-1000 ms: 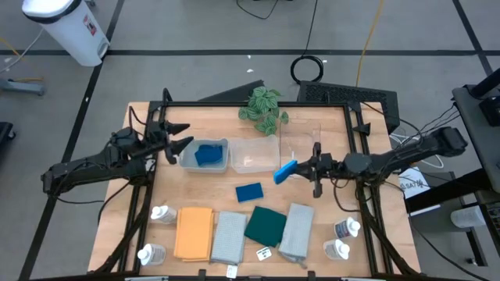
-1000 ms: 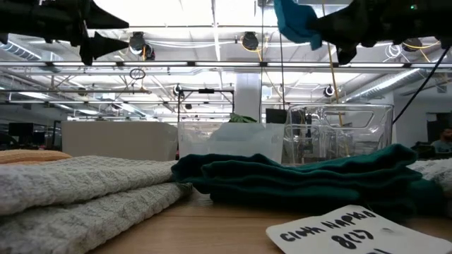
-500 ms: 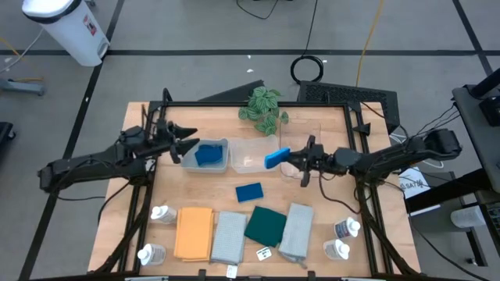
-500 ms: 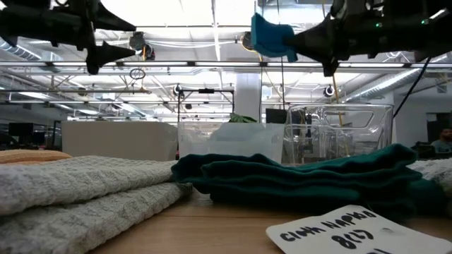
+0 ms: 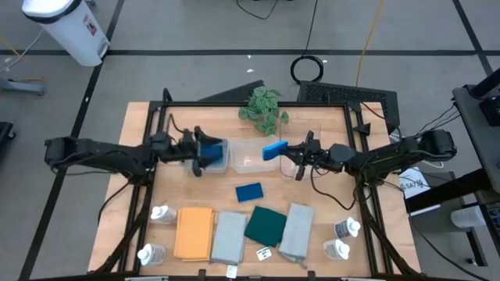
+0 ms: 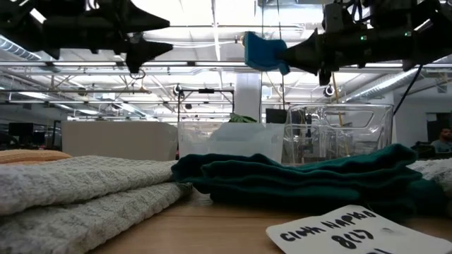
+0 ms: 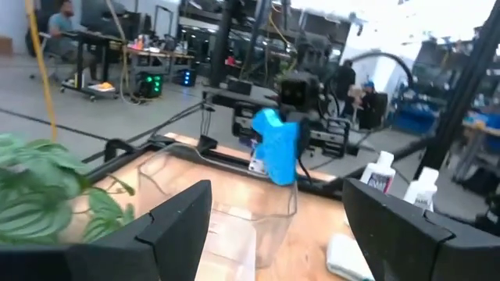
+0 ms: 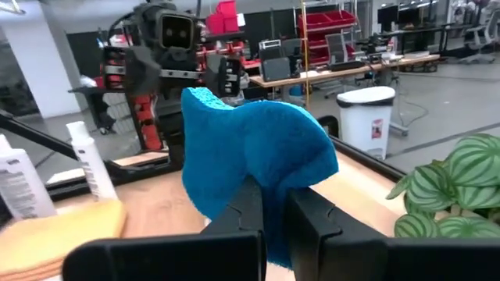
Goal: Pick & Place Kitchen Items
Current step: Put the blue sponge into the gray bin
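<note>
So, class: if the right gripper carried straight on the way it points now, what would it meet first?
The right gripper, shut on a blue sponge, points toward the left gripper. It is raised above the clear bins, so it would probably meet that open left gripper first, though relative height is unclear.

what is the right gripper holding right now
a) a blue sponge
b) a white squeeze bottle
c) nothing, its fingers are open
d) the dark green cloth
a: the right gripper is shut on a blue sponge, carried in the air over the clear bins; the right wrist view shows the same sponge pinched between its fingers.
</note>
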